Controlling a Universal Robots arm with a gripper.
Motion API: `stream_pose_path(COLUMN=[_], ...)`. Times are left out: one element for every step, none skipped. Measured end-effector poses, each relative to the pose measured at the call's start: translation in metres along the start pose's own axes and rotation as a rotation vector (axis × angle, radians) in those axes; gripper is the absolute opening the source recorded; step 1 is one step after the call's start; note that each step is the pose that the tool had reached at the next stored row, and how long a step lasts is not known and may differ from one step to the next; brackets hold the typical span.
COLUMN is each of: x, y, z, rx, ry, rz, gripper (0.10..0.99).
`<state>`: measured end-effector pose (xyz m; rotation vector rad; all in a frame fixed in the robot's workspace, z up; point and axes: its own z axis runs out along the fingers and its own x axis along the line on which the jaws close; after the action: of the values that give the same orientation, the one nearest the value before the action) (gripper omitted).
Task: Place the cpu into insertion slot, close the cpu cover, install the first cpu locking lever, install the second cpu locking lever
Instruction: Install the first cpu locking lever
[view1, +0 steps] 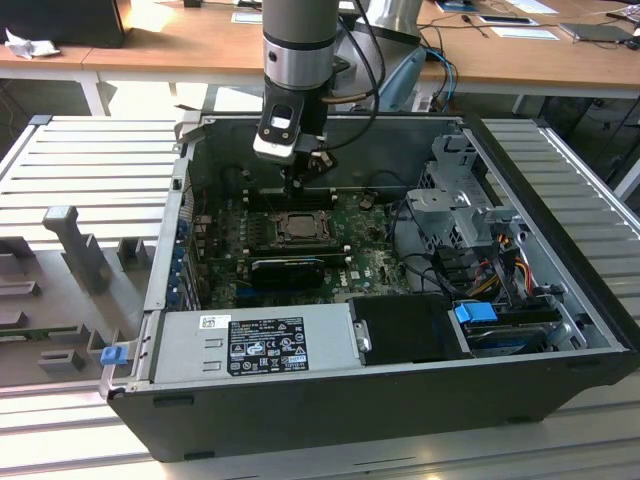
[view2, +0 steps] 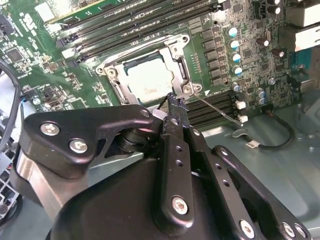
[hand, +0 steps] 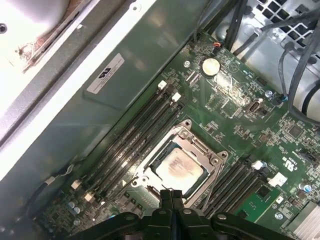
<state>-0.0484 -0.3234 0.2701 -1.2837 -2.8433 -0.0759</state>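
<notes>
Hovering low over the open computer case (view1: 380, 410), the tool (view2: 175, 102) has its two fingers pressed together, with nothing visible between them.

- Tool tip: at one corner of the insertion slot (view1: 298, 228), touching or just above it; I cannot tell which.
- Cpu (view2: 147, 80): seated in the slot, just beyond the tip, pale top showing.
- Cpu cover (view2: 177, 60): lying flat, framing the cpu.
- Wire lever (view2: 215, 109): long axis slanting away from that same corner, apart from the cover; I judge it unlatched.
- Long black memory slots (view2: 140, 25): flanking the slot on both sides, close to the tool's path.
- Power supply (view1: 255, 345) and cable bundle (view1: 500, 265): well apart, not in the way.
- Ribbed tabletop (view1: 90, 160): under the case.
</notes>
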Motion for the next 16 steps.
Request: stream_pose_path(x=[0.0, 0.0, 0.0, 0.0, 0.0, 0.0, 0.0, 0.0, 0.0, 0.0, 0.0, 0.0, 0.0, 0.0, 0.0, 0.0], y=[0.0, 0.0, 0.0, 0.0, 0.0, 0.0, 0.0, 0.0, 0.0, 0.0, 0.0, 0.0, 0.0, 0.0, 0.0, 0.0], z=[0.0, 0.0, 0.0, 0.0, 0.0, 0.0, 0.0, 0.0, 0.0, 0.0, 0.0, 0.0, 0.0, 0.0, 0.0, 0.0], rx=[0.0, 0.001, 0.001, 0.001, 0.001, 0.002, 0.002, 0.002, 0.003, 0.003, 0.004, 0.004, 0.005, 0.005, 0.006, 0.007], ry=[0.0002, 0.0005, 0.0007, 0.001, 0.0012, 0.0014, 0.002, 0.0022, 0.0027, 0.0031, 0.0033, 0.0038, 0.0043, 0.0048, 0.0057, 0.0064], rz=[-0.006, -0.014, -0.02, -0.029, -0.033, -0.04, -0.055, -0.063, -0.075, -0.086, -0.093, -0.108, -0.122, -0.134, -0.161, -0.18], gripper=[0.106, 0.106, 0.106, 0.106, 0.106, 0.106, 0.106, 0.106, 0.106, 0.106, 0.106, 0.106, 0.106, 0.106, 0.106, 0.106])
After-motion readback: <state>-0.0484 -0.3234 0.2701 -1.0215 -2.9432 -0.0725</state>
